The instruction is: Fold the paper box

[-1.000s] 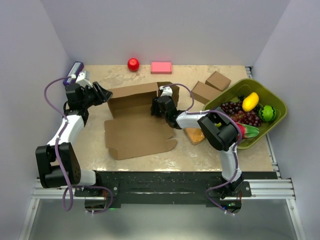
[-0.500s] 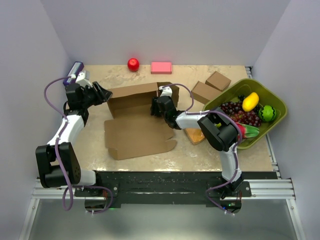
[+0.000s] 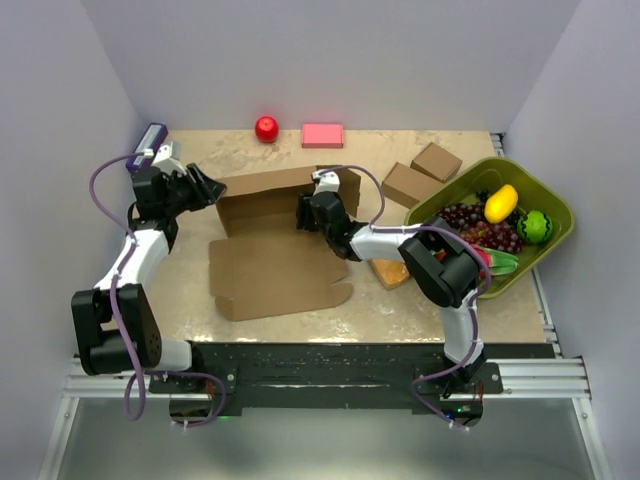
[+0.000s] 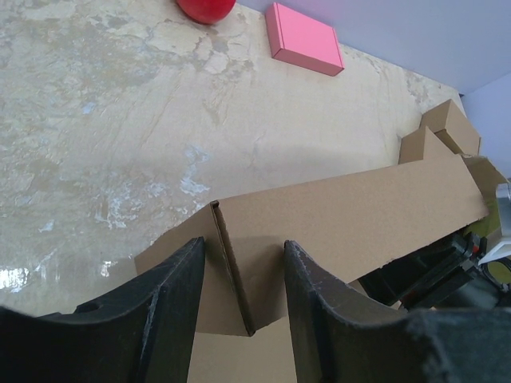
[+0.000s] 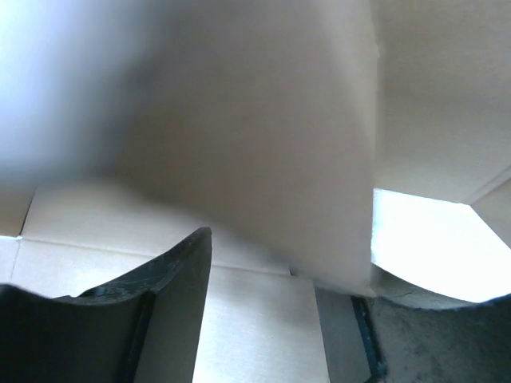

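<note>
The paper box (image 3: 280, 270) lies on the surface (image 3: 400, 310), back wall raised. Both spread, the left tool (image 3: 212, 187) and right tool (image 3: 305, 212) straddle its end flaps (contact unclear). The green tray (image 3: 525, 175) holds grapes (image 3: 470, 222) and a yellow fruit (image 3: 501, 203).

You'll see the paper box (image 3: 280, 270) is plain brown, no print, a shade darker inside its raised wall. Tabletop (image 3: 450, 300) is beige w/ whitish marble-type mottling. At the back edge: a glossy red ball (image 3: 266, 128) and a flat pink box (image 3: 322, 135). Two small boxes (image 3: 408, 184) are the same plain brown. The tray (image 3: 455, 190) is olive green; inside you've got a yellow fruit (image 3: 501, 203), dark purple grapes (image 3: 470, 222) and a green melon (image 3: 536, 226) w/ darker stripes. An orange item (image 3: 390, 271) sits beside the tray. Left arm (image 3: 135, 260) and right arm (image 3: 385, 240) are white and black w/ purple cables; left gripper (image 4: 243, 303) is matt black. Walls are pale grey-lilac.
</note>
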